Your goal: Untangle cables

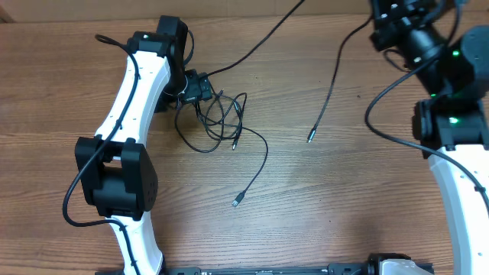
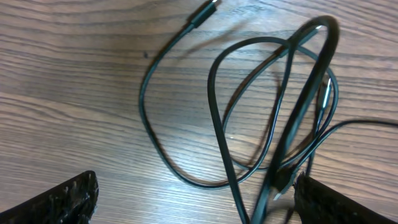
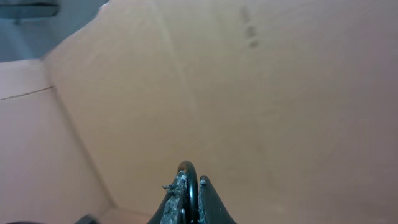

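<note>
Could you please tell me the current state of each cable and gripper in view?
tangled cables, looped over one another on the table
one cable, partly drawn out of the tangle, plug end hanging in the air, pinched partway along
left gripper, open, over the tangle
right gripper, shut on that cable

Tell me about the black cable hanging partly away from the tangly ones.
The hanging cable is a thin, black, rubbery-looking cord, curving gently above the wooden table, its other part running into the tangle. Its lower end has a small silvery plug. Its upper part runs to the shut right tool, which seems to pinch it.
</note>
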Robot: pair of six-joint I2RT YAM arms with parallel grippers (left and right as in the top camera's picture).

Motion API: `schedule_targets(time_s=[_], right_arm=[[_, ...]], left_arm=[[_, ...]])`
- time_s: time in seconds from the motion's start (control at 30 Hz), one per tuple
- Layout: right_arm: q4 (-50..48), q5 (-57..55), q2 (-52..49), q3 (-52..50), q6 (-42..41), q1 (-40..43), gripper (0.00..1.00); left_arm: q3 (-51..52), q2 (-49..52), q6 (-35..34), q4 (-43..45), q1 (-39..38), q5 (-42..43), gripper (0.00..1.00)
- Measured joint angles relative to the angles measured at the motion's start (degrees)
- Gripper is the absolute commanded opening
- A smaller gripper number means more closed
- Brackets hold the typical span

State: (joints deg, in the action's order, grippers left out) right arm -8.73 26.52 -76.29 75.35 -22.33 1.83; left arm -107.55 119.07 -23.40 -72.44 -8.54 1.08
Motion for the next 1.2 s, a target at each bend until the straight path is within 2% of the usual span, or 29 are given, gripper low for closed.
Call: schedule_targets(time_s=[0.2,0.37,0.53,0.7,0.87,1.0,1.2], right_arm=[[-0.3,0.9,0.2,0.0,-2.1,7.9,0.04],[1.1,4.5,0.3,0.3,-3.7,11.5,0.04],[0.1,5.7,0.3,0.3,-4.3,12.8,0.04],[-5.4,4.4,0.4,0.4,-4.9,15.5,0.04],[-5.7,0.8,0.6,0.5,-5.4,21.2,0.04],[-4.5,0.0,0.6,0.5,-5.6,25.7,0.04],[-3.2,-0.2,0.6,0.5,-5.8,31.5,0.04]], left_arm=[[0.0,0.0,0.0,0.5,0.0,-1.7,1.00],[0.0,0.0,0.0,4.6,0.0,3.3,1.00],[0.0,0.0,0.5,5.1,0.0,7.4,1.00],[0.0,0.0,8.3,2.2,0.0,8.6,1.00],[0.0,0.0,20.7,-2.0,0.0,8.3,1.00],[0.0,0.0,24.3,-2.6,0.1,6.9,1.00],[0.0,0.0,25.7,-1.7,0.1,6.2,1.00]])
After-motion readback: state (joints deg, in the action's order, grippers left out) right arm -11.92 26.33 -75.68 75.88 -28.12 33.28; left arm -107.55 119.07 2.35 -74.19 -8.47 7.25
